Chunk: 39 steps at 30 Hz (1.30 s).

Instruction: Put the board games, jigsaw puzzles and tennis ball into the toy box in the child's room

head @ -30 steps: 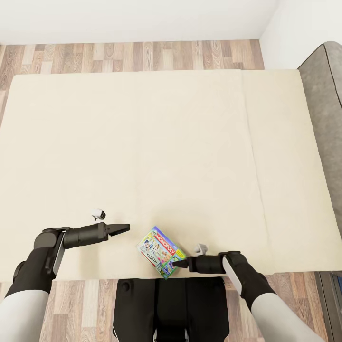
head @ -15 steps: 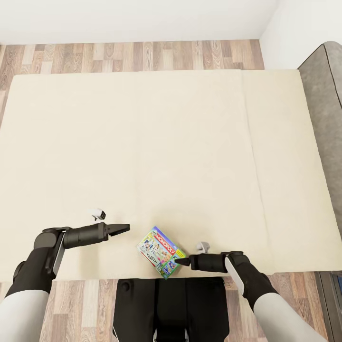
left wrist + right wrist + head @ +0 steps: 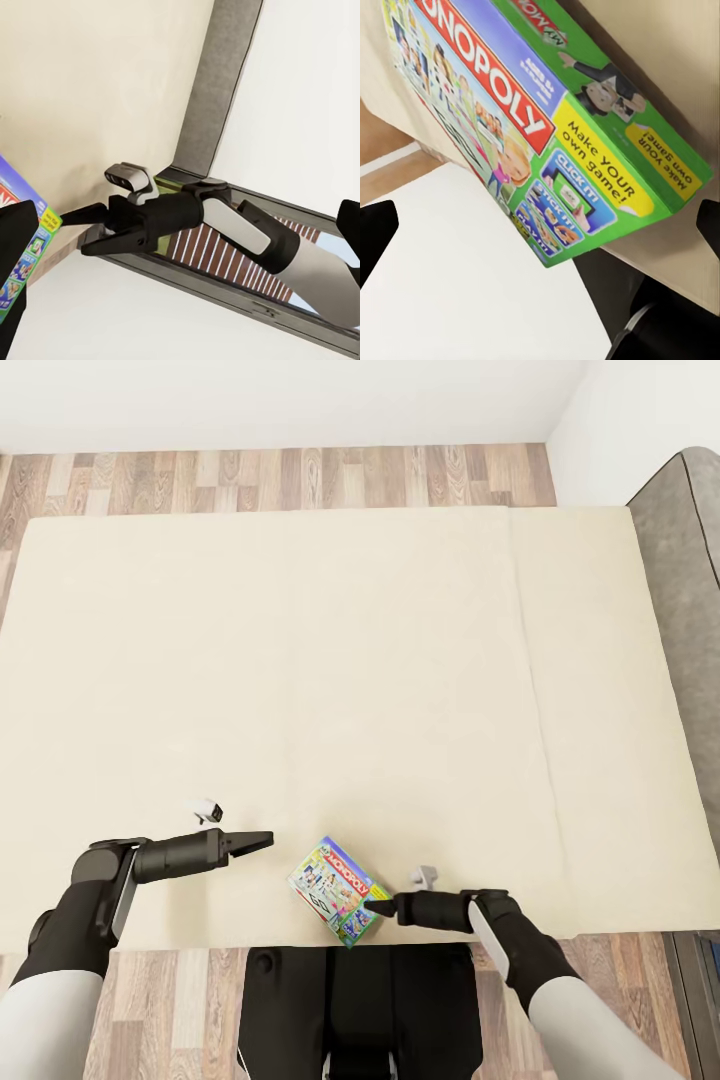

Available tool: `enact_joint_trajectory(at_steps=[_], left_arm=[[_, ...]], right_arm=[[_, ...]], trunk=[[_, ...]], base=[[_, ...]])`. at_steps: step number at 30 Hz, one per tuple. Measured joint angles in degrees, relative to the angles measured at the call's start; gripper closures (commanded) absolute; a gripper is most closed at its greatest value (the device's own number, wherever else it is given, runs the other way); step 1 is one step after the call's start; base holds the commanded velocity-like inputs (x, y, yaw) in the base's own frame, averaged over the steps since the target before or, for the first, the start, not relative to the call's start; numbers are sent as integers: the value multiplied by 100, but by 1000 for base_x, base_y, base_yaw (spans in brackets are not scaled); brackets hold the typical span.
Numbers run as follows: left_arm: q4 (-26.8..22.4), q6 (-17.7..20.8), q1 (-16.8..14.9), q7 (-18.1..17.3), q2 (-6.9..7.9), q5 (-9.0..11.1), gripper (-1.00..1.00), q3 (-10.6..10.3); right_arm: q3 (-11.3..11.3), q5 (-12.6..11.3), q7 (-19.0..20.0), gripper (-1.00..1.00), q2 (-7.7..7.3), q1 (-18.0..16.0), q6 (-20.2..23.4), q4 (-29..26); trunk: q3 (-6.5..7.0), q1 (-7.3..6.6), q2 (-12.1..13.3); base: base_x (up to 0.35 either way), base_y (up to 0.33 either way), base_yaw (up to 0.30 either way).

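One board game, a green and blue Monopoly box, lies flat on the cream bed close to its front edge. My right gripper is open at the box's right-hand corner, pointing left at it; the box sits between its spread fingertips in the right wrist view. Whether a finger touches the box is unclear. My left gripper hangs open over the mattress, a short way left of the box, with nothing in it. The left wrist view catches an edge of the box and the open right gripper.
A grey padded headboard runs along the bed's right side. Wood-plank floor and a white wall lie beyond the far edge. My dark base stands against the bed's front edge.
My right gripper has shifted a little, back and then in again, at the box's corner. The box and the left arm have not moved.
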Motion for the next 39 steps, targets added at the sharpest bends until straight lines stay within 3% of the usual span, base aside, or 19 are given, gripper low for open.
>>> enact_joint_trajectory(at_steps=[18, 25, 34, 39], left_arm=[[0, -5, 3, 0, 4, -2, -100, 13], [0, -5, 4, 0, 10, 0, -100, 14], [0, -7, 3, 1, 10, -10, -100, 14], [0, -11, 2, 1, 11, -12, -100, 21]], right_arm=[[10, -16, -30, -100, 37, 0, -105, -46], [11, -27, -30, -100, 39, -8, -403, -69], [9, -37, -28, -100, 40, -179, -439, -72], [10, -37, -31, -100, 122, -203, -444, -75]], trunk=[[0, 0, 0], [0, 0, 0], [0, 0, 0], [0, 0, 0]], base=[[0, 0, 0], [0, 0, 0], [0, 0, 0], [0, 0, 0]])
